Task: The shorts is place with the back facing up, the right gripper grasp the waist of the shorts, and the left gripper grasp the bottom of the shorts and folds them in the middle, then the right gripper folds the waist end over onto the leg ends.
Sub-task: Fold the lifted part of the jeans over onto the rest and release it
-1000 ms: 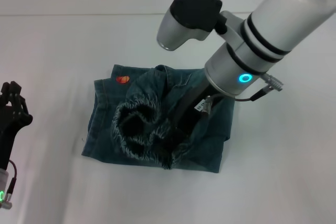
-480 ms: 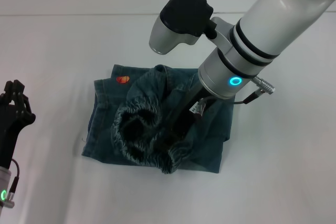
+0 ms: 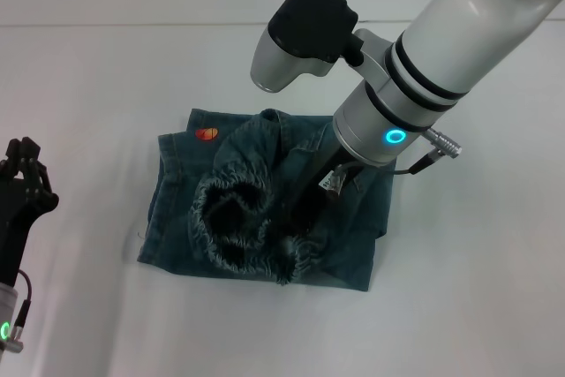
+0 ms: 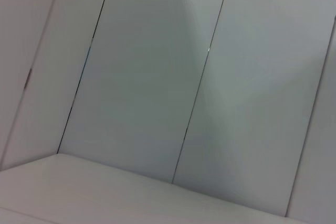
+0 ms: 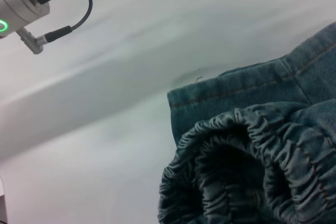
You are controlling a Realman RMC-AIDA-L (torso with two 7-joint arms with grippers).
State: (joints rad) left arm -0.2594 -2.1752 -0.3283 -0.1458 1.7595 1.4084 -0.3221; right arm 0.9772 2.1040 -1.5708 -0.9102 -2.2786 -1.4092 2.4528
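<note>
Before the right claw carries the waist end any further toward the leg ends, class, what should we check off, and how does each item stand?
1. Right claw down at the ruffled waistband: ok.
2. Firm grip on the waistband: cannot tell, fingers hidden by denim.
3. Shorts already folded in half: ok.
4. Leg ends, by the orange ball print, lying flat and uncovered: ok.
5. Left claw clear, off beside the shorts: ok.

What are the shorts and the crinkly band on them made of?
The shorts look like washed blue-green denim: woven cloth with orange seam stitching and pale faded patches. The waistband seems to be the same denim gathered over elastic, judging by its tight puckered ridges.
</note>
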